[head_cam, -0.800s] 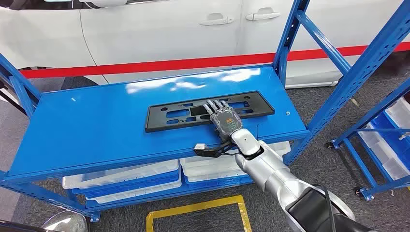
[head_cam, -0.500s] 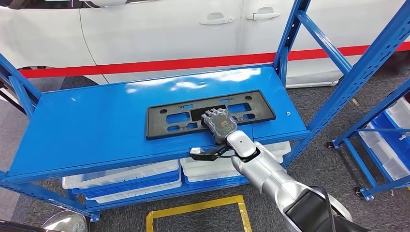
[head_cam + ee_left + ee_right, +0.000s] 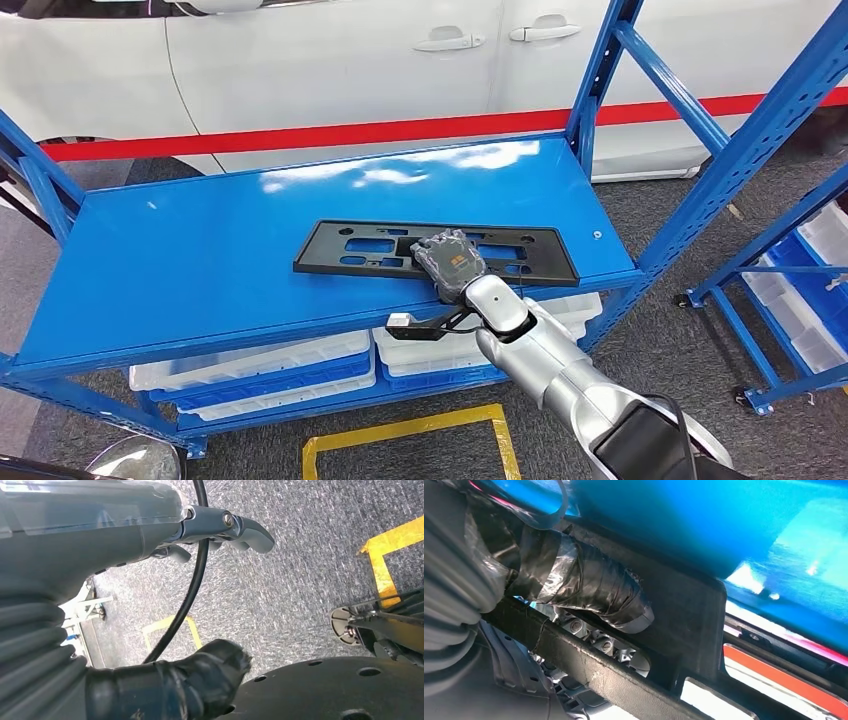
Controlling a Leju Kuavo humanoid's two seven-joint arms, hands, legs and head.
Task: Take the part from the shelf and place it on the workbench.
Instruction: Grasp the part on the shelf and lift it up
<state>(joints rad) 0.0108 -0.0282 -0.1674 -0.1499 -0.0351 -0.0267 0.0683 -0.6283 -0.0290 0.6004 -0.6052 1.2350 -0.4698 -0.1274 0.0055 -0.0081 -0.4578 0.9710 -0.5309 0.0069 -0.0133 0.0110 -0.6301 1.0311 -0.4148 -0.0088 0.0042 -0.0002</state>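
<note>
Gripping the flat black slotted plastic part (image 3: 437,253) on glossy blue shelf (image 3: 200,270): right hand (image 3: 452,262) fingers.

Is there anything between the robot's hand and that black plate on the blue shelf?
Nothing visible: the right hand already grips the black plate on the blue shelf, fingers through one of its openings.

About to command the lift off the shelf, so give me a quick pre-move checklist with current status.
1. Right hand grips the black plastic frame: ok; thumb on one face, fingers through a cutout.
2. Grip centred on the long frame: ok, about the middle.
3. Frame free of the blue shelf deck: cannot tell.
4. Right-hand upright clear of the frame end: ok.
5. Left hand free: ok, over the floor.
</note>
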